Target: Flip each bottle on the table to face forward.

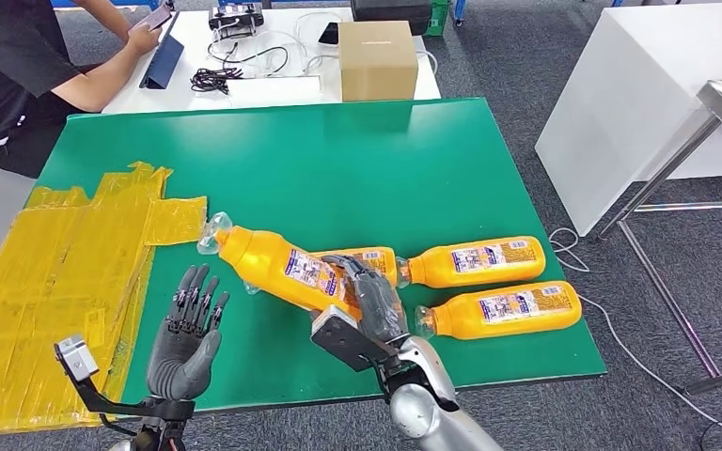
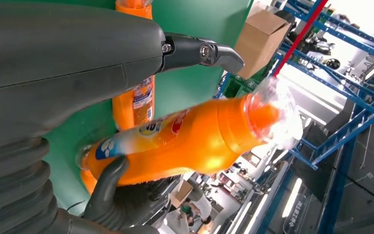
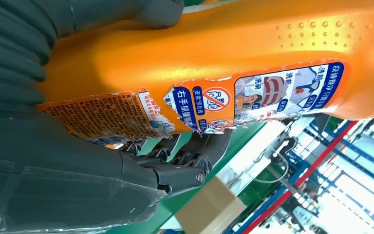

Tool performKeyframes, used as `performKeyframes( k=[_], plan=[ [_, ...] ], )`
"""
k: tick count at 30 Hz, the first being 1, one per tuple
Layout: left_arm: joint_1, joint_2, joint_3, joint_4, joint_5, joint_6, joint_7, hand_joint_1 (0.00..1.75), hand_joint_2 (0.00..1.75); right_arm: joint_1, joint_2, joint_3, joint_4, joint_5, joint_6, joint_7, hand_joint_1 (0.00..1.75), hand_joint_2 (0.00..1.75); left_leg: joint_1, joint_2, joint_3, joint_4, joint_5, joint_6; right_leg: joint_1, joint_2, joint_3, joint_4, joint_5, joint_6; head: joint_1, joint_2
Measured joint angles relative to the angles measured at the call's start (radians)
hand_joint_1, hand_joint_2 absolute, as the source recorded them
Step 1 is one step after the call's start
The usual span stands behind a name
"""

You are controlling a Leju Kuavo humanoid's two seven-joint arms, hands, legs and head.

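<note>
Four orange bottles with clear caps are on or over the green table [image 1: 338, 160]. My right hand [image 1: 371, 303] grips the base end of one bottle [image 1: 273, 265] and holds it lifted, cap pointing to the far left. Its torn back label [image 3: 185, 105] faces the right wrist camera. My left hand [image 1: 188, 327] stands open beside it at the front left, fingers spread, touching nothing. The left wrist view has the held bottle [image 2: 190, 141] in the air. A second bottle [image 1: 374, 258] lies partly under the held one. Two more bottles [image 1: 475, 264] [image 1: 505, 311] lie on their sides at the right, labels up.
A patch of yellow tape [image 1: 56, 272] covers the table's left part. Behind the table a person [image 1: 19, 66] sits with a phone at a white desk that bears a cardboard box [image 1: 378, 58] and cables. A white table [image 1: 639, 85] and a metal frame stand at the right.
</note>
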Motion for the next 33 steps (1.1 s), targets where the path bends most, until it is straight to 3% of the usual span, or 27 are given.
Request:
performKeyframes(
  k=[11,33],
  plan=[
    [-0.003,0.005,-0.004,0.006,0.003,-0.004,0.000,0.00,1.75,-0.026,0.016,0.026,0.046,0.015,0.006,0.018,1.75,1.75,0.000,0.000,-0.002,0.000,0.000,0.000,0.000,0.000,-0.001,0.000,0.000,0.000,0.000,0.000],
    [0.004,0.004,0.051,0.013,0.039,0.001,0.003,0.00,1.75,-0.110,0.070,0.188,0.135,0.151,0.010,0.100,1.75,1.75,0.000,0.000,-0.003,0.000,0.000,0.000,0.000,0.000,-0.003,0.000,0.000,0.000,0.000,0.000]
  ],
)
